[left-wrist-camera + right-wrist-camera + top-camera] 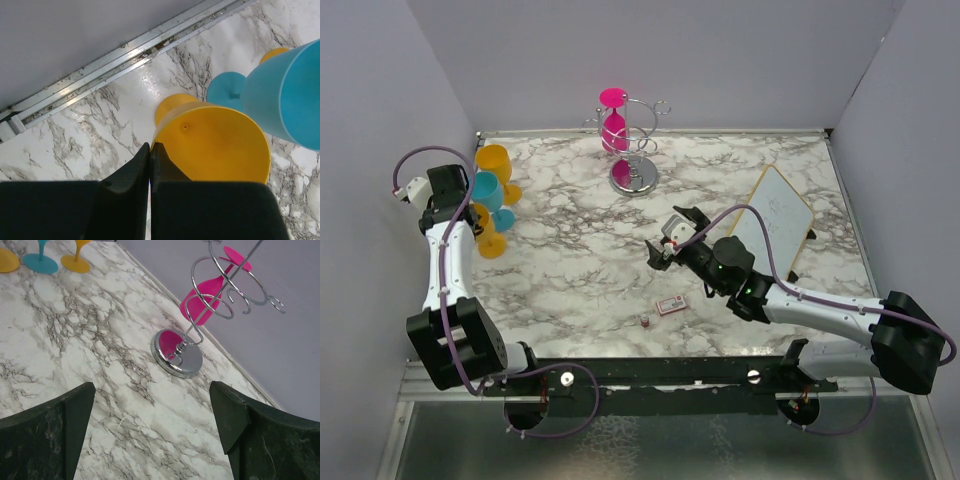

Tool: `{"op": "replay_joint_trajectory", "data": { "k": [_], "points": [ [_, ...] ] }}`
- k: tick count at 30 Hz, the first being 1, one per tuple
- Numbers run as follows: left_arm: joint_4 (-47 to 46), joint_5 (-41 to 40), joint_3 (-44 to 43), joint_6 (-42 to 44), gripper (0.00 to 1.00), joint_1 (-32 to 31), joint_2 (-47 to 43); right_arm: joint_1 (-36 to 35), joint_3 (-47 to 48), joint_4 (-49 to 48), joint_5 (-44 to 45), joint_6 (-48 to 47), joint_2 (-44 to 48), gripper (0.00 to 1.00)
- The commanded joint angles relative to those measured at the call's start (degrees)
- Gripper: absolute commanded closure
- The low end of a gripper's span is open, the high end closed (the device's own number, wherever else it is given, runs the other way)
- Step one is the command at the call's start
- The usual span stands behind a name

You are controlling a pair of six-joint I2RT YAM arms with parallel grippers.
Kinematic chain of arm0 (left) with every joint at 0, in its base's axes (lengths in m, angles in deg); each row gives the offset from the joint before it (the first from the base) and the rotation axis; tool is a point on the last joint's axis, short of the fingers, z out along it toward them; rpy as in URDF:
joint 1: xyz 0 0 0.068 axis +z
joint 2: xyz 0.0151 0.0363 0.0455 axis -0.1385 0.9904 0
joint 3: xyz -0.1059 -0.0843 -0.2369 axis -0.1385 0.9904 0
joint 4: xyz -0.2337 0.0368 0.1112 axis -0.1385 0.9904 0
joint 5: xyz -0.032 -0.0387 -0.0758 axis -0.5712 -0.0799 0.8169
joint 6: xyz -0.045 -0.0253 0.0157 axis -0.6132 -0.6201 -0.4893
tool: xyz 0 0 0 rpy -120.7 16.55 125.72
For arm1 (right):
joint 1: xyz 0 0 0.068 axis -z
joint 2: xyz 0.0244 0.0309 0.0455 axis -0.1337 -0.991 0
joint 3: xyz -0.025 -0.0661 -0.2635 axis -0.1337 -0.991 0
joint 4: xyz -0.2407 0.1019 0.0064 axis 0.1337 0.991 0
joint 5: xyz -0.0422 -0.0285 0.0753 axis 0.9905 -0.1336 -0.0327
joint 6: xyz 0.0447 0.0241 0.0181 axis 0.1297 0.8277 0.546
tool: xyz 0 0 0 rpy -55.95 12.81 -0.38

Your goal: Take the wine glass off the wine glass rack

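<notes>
The chrome wine glass rack [634, 172] stands at the back middle of the marble table. A pink wine glass [614, 125] hangs upside down from its top ring. In the right wrist view the rack's base [186, 360] and the pink glass [207, 297] lie ahead and slightly to the right. My right gripper [670, 242] [152, 407] is open and empty, high over the table, well short of the rack. My left gripper [470, 212] [150, 148] is shut on the rim of a yellow glass [215, 150] at the far left.
Two yellow glasses [495, 165] and a blue one [488, 192] stand at the left wall, under the left wrist. A white board [775, 220] leans at the right. A small pink card [671, 305] and a tiny bottle [645, 320] lie near the front.
</notes>
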Motion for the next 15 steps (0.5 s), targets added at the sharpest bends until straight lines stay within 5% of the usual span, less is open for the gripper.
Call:
{"op": "replay_joint_trajectory", "data": {
  "k": [1, 11, 15],
  "points": [
    [-1.4, -1.6, -0.7, -0.7, 0.93, 0.6, -0.1, 0.2, 0.7, -0.3, -1.2, 1.0, 0.0, 0.00],
    [-1.3, 0.1, -1.6, 0.1, 0.72, 0.6, 0.2, 0.2, 0.8, -0.3, -1.6, 1.1, -0.3, 0.00],
    [-1.2, 0.4, -2.4, 0.8, 0.54, 0.5, -1.1, 0.2, 0.7, -0.2, -1.8, 1.4, -0.3, 0.00]
  ]
}}
